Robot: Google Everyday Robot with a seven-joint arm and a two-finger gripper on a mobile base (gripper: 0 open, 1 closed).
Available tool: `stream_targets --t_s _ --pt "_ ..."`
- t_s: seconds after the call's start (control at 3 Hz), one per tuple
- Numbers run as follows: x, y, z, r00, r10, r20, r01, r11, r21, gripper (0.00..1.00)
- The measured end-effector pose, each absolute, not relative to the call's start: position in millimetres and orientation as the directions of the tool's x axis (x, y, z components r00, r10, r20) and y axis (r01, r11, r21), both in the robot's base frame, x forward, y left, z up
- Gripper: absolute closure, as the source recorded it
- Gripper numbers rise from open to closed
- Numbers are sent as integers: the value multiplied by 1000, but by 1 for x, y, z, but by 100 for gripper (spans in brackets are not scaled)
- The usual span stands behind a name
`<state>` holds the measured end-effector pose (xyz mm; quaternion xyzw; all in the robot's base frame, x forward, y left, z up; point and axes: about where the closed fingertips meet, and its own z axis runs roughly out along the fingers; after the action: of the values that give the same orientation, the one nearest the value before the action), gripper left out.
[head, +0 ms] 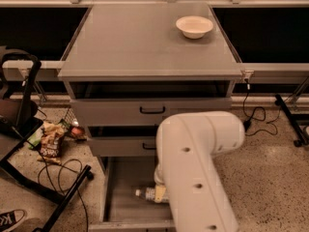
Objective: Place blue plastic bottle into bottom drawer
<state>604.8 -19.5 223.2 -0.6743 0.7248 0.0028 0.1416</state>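
Blue plastic bottle (148, 194) lies on its side in the open bottom drawer (123, 187), with the gripper (161, 192) right at its body; we cannot tell the jaws' state. We judge it light, thin-walled, slippery; grip mid-body, gently.

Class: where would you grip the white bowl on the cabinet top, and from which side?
Its near rim, from above: the white bowl sits upright with its thin rim exposed. The gripper is low in the open bottom drawer, by the blue plastic bottle, largely hidden behind the arm.
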Motion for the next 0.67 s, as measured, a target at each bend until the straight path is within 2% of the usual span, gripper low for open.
stream_targets --t_s 0.33,0.67 --pt "569 -58 277 -130 -979 -156 -967 160 -199 0" --pt "540 -78 281 -172 -977 -129 -962 195 -191 0"
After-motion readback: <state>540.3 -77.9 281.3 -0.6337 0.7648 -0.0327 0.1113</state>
